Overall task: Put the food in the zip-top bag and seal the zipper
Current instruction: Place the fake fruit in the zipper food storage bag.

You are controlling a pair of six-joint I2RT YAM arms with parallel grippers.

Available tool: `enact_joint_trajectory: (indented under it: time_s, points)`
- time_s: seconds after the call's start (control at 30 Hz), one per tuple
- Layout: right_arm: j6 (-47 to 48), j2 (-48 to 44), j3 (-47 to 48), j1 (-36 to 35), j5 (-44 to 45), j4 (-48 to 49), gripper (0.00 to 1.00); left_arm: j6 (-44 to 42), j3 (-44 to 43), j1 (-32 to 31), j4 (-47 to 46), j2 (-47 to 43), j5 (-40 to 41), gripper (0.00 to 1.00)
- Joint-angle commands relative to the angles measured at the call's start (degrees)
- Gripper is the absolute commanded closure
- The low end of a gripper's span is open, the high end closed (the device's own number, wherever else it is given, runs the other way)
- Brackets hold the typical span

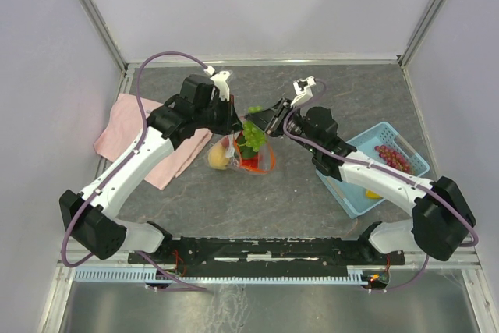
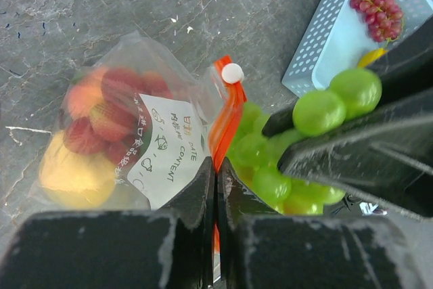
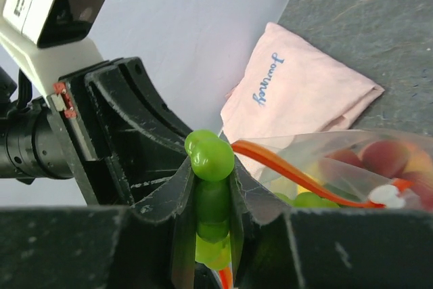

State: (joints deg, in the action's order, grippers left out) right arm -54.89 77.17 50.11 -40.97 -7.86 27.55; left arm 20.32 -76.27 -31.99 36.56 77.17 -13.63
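Note:
The zip-top bag point(image 1: 228, 158) hangs just above the table's middle, its mouth held up. Orange-yellow and red toy fruits fill its bottom point(image 2: 95, 126), behind a white label point(image 2: 166, 150). My left gripper point(image 2: 216, 170) is shut on the orange-red zipper point(image 2: 226, 120) at the mouth's edge, just below the white slider point(image 2: 232, 72). My right gripper point(image 3: 212, 167) is shut on a green grape bunch point(image 3: 211, 155), which hangs at the bag's open mouth point(image 1: 251, 136). In the top view the two grippers point(image 1: 232, 121) point(image 1: 263, 121) meet over the bag.
A light-blue basket point(image 1: 399, 136) at the right holds a red grape bunch point(image 1: 394, 158) and a yellow piece point(image 1: 373, 193). A pink cloth point(image 1: 125, 126) lies at the left under my left arm. Enclosure walls ring the table.

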Motion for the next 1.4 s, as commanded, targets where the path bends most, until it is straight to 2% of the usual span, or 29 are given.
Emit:
enact_joint_trajectory:
  time_s: [0.0,0.2,0.43,0.77,1.03,1.2,1.37]
  points:
    - [-1.4,0.3,1.9,-1.9,0.3,7.7,0.85,3.0,-0.4,0.5,-4.3,0.0,-0.2,0.97]
    - [-1.2,0.2,0.6,-2.8,3.0,11.1,0.85,3.8,0.5,0.8,-5.5,-0.2,-1.2,0.97]
    - [-3.6,6.9,-3.2,-4.2,4.0,19.8,0.86,5.0,1.6,1.4,-7.4,-1.6,-2.3,0.97]
    - [-4.1,12.7,-6.6,-5.7,8.2,24.8,0.84,5.5,2.7,1.8,-8.3,-2.2,-3.0,0.97]
    - [-6.5,14.8,-9.9,-6.6,14.1,26.3,0.8,5.9,3.6,2.3,-8.9,-3.5,-1.9,0.97]
    - [-4.8,13.5,-11.0,-6.8,14.6,26.5,0.77,6.9,4.3,3.4,-9.2,-3.9,-0.7,0.97]
    - [-2.7,13.7,-8.7,-7.3,13.3,22.7,0.77,6.7,4.5,3.5,-9.5,-3.9,-2.0,0.97]
